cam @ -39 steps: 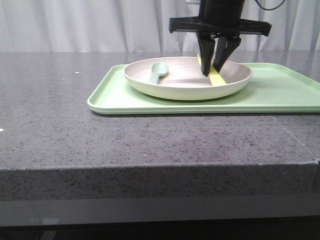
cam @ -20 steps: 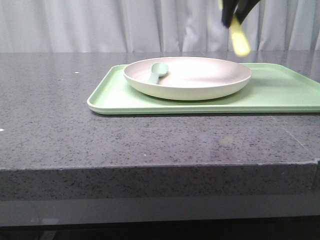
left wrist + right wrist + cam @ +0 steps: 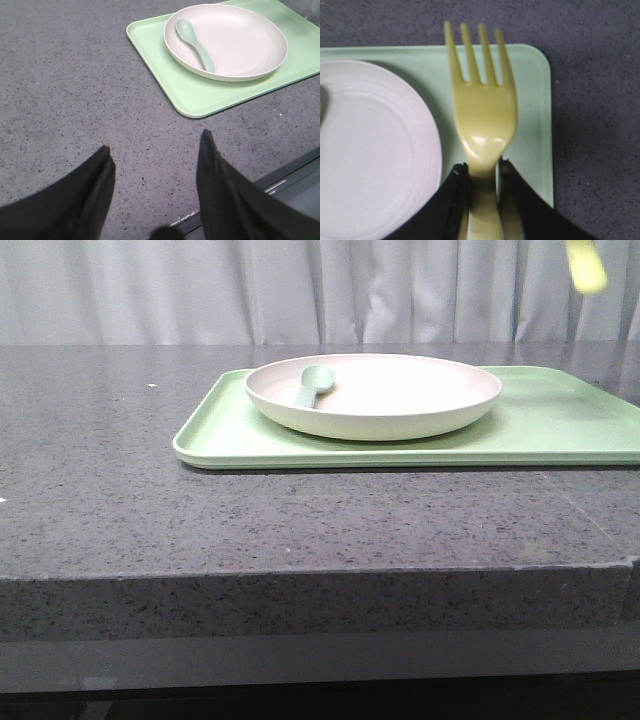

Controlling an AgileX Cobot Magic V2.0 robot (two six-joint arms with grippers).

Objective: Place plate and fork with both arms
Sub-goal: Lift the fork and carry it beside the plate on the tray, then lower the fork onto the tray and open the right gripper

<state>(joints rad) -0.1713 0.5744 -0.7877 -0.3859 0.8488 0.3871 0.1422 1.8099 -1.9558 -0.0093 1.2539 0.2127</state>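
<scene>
Right wrist view, right gripper (image 3: 482, 182) clamped on pale-yellow fork (image 3: 482, 107) handle, tines beyond its fingertips above green tray (image 3: 532, 125), plate (image 3: 370, 150) beside, left gripper (image 3: 155, 160) fingers apart over bare countertop (image 3: 60, 90).

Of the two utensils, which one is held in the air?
The yellow fork, clamped in the right gripper above the tray. The green spoon lies in the plate.
</scene>
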